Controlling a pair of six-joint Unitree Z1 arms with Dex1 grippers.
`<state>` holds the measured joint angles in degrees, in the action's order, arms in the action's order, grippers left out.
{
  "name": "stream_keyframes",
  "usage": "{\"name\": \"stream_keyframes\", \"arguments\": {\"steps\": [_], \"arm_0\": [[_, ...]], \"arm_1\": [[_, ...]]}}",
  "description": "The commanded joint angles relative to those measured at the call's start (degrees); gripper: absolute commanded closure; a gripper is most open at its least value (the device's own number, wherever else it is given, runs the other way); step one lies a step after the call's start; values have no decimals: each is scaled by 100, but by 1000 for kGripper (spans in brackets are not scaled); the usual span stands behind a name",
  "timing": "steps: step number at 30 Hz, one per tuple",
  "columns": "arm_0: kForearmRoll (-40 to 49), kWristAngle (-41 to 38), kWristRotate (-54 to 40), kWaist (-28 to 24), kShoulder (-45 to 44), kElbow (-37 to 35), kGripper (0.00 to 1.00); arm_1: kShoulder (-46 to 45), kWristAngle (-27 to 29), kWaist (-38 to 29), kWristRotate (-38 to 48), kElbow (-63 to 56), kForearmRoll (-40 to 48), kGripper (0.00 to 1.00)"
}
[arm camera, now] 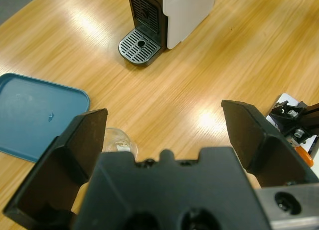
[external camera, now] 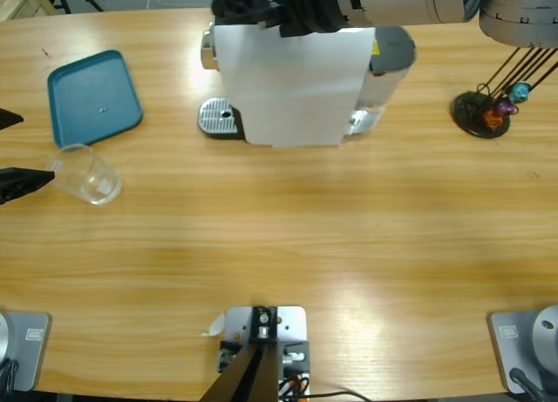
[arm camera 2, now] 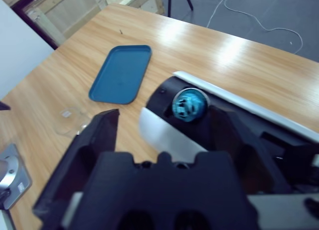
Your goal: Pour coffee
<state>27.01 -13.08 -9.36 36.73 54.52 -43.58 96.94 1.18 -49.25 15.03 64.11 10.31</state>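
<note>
Right wrist view is showing our right tool [arm camera 2: 164,135] spread above the coffee machine [arm camera 2: 234,125], where a teal capsule [arm camera 2: 189,104] is sitting in the open top slot; we judge this the loading step, with closing the machine coming next. Left wrist view is giving what the high view cuts off: our left tool [arm camera: 164,135] spread wide just beside the empty glass [arm camera: 118,141] on the desk [arm camera: 209,70], near the blue tray [arm camera: 35,115]. No coffee is visible yet.
</note>
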Motion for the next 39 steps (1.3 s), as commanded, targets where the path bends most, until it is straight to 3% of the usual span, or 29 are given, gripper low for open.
{"name": "stream_keyframes", "arguments": {"steps": [1,2,3,10,20,29,39], "arm_0": [[-83,-114,128,54,-217,249,0],[-82,-115,135,54,-229,258,0],[-80,-115,138,54,-234,263,0],[-73,-115,198,54,-305,298,0],[-150,-115,215,54,-301,460,0],[-266,-115,215,54,-249,518,0],[-331,-124,224,54,-250,604,0]], "arm_1": [[-272,428,-653,350,75,-143,656],[-231,421,-685,378,207,-346,903],[-205,421,-692,347,343,-551,1000],[250,801,-676,238,975,-1217,1000],[860,794,-539,238,1780,-1831,1000],[1068,1460,-481,206,1933,-2374,1000],[978,1675,-481,203,2062,-2348,1000]]}}
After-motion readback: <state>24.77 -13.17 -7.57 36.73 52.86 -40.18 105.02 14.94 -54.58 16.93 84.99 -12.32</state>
